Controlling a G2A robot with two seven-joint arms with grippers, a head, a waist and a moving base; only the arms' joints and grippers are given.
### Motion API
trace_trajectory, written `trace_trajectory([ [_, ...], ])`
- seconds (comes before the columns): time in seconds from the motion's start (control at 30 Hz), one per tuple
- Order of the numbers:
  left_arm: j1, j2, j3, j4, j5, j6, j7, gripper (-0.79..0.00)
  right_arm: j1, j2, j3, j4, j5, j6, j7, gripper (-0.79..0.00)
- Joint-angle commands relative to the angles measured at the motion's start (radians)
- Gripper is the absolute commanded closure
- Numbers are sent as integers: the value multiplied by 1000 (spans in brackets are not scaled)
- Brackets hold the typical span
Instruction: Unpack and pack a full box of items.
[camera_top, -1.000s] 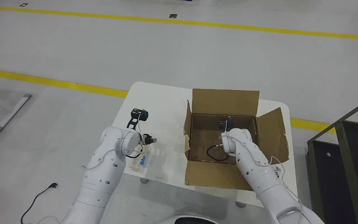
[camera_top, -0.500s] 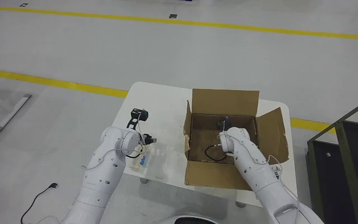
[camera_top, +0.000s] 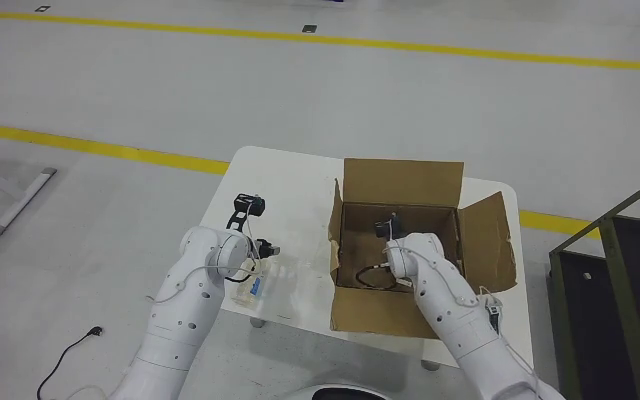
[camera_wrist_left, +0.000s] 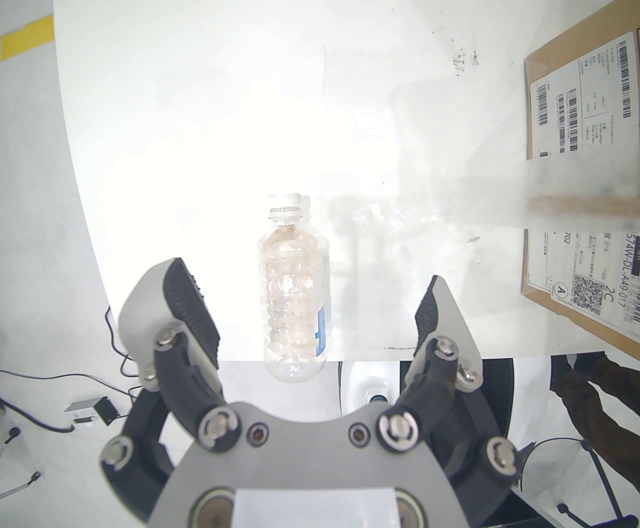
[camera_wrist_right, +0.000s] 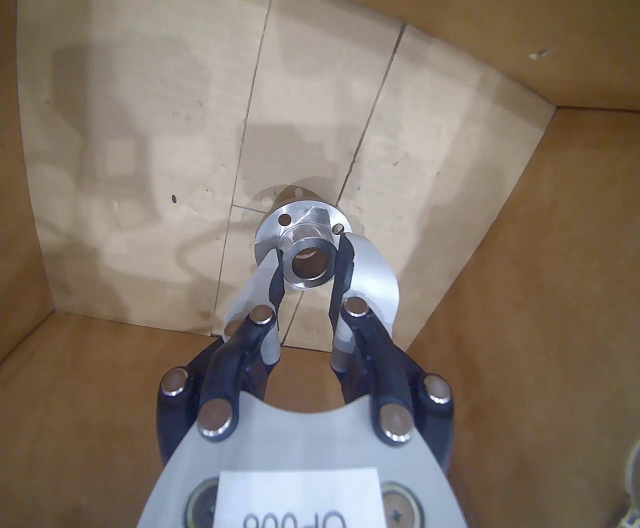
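An open cardboard box (camera_top: 400, 180) stands on the right half of the white table (camera_top: 290, 180). Inside the box, my right gripper (camera_wrist_right: 310, 250) is shut on the collar of a round metal flange (camera_wrist_right: 300, 225), held just above the box floor (camera_wrist_right: 150, 150); from above, that gripper (camera_top: 388, 228) is near the box's middle. A clear plastic bottle (camera_wrist_left: 292, 300) with a blue label lies at the table's near edge, left of the box (camera_wrist_left: 580, 100). My left gripper (camera_wrist_left: 307, 295) hangs open above the bottle (camera_top: 257, 287), one finger to each side, not touching it.
The box's flaps (camera_top: 492, 235) stand outward on all sides. A dark metal rack (camera_top: 600, 290) stands on the floor right of the table. Bare table surface stretches beyond the bottle, towards the far edge.
My right arm has shifted to the left inside the box, carrying the metal flange. The left arm and the bottle have not moved.
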Motion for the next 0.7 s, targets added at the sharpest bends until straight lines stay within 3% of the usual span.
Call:
trace_trajectory([
  [0.0,0,0,0,0,0,0,0,-785,-8,1,4,-2,-4,-4,-1,0],
  [0.13,0,0,0,0,0,0,0,-785,-10,0,7,8,-7,-6,-7,-9],
  [0.23,0,0,0,0,0,0,0,-785,-7,-2,6,21,-4,-7,-14,-219],
  [0.67,0,0,0,0,0,0,0,-785,10,-12,5,55,-3,2,-31,-240],
])
